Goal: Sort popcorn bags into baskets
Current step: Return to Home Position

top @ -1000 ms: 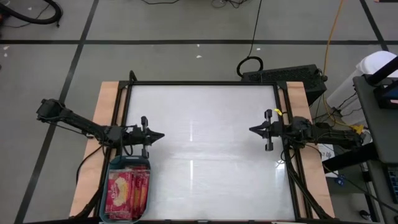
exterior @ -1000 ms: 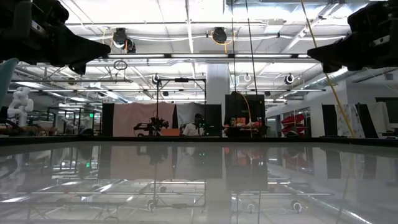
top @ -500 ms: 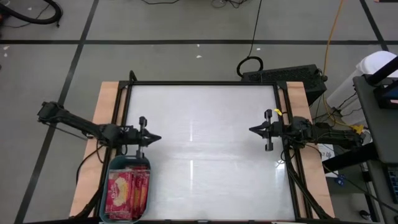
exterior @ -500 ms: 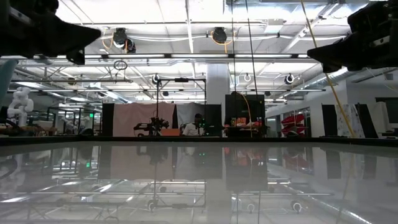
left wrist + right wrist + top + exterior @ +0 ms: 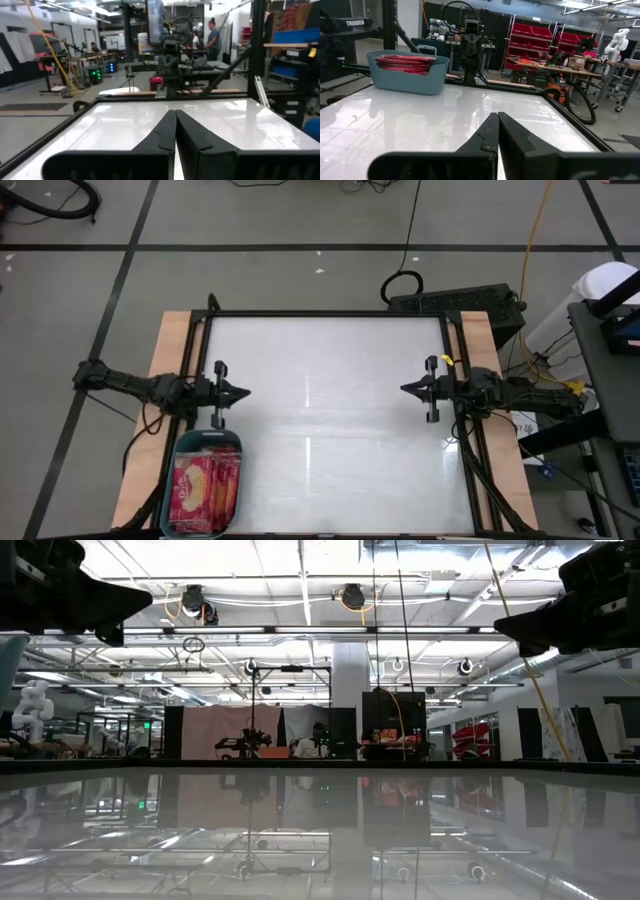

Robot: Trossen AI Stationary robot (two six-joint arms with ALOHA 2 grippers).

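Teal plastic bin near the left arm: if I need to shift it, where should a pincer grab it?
Probably the short-end rim of the rounded-corner teal plastic bin, nearest the shut left pincer, taken from above with one finger inside. The flat red popcorn packets leave a bare strip there; elsewhere they crowd the walls.

Overhead camera takes in the whole table (image 5: 320, 380); a low one skims its top; wrist cameras face each other across it.

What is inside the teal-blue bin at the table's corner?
Red popcorn bags fill the teal-blue bin, stacked roughly to its rim. Only the top ones show; those underneath and the bin's floor are covered, so the count cannot be told.
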